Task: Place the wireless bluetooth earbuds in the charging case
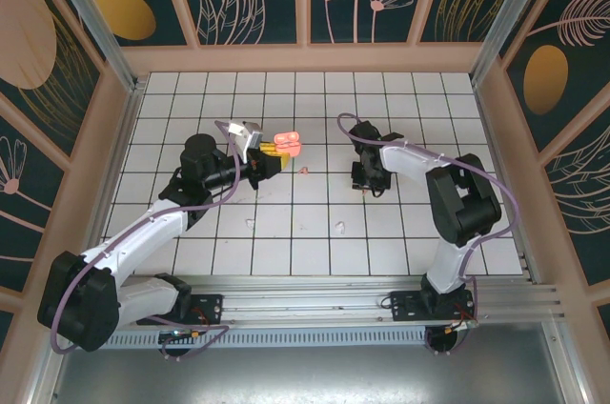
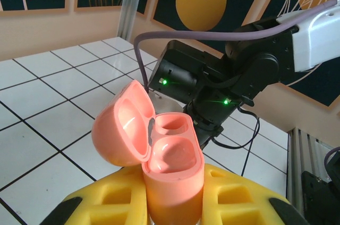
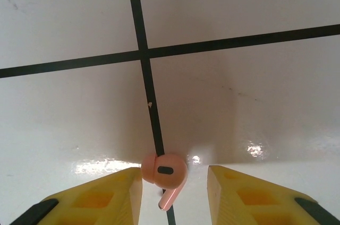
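My left gripper (image 1: pixel 270 162) is shut on the salmon-pink charging case (image 2: pixel 172 166), held upright between its yellow fingers (image 2: pixel 111 204) above the tiles. The lid (image 2: pixel 121 128) is swung open to the left and both wells look vacant. My right gripper (image 3: pixel 174 176) points straight down at the floor and is open. A pink earbud (image 3: pixel 163 170) lies on a tile seam between its fingers; it touches the left finger (image 3: pixel 114 190) and stands apart from the right one. From above, the right gripper (image 1: pixel 367 183) stands right of the case (image 1: pixel 287 144).
Another pink earbud (image 1: pixel 304 170) lies on the tiles between the two grippers. Two white earbuds (image 1: pixel 250 223) (image 1: pixel 340 227) rest nearer the arm bases. The right arm (image 2: pixel 212 81) shows close behind the case. Walls enclose the white tiled floor (image 1: pixel 315 99).
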Tool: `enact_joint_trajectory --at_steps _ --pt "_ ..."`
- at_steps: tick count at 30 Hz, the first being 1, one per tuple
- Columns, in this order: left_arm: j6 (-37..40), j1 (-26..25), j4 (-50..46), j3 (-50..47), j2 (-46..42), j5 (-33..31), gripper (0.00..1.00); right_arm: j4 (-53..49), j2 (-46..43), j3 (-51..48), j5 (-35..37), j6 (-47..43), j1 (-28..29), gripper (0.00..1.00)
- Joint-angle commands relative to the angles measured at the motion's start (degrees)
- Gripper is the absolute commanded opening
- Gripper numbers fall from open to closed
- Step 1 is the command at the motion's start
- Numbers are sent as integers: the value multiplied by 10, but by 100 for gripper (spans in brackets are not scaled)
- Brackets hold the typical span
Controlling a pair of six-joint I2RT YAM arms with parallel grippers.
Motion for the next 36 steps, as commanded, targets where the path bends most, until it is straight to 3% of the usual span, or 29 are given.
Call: enact_joint_trajectory --at_steps 1,20,27,36 --pt "1 -2 6 16 3 1 2 -11 16 18 7 7 4 37" --pt "0 -2 9 16 8 2 2 -19 22 18 7 -4 4 31" --pt "2 -2 8 13 6 2 2 -17 23 19 3 -4 4 21" --pt "4 -2 9 9 5 3 2 -24 -17 29 31 -1 5 15"
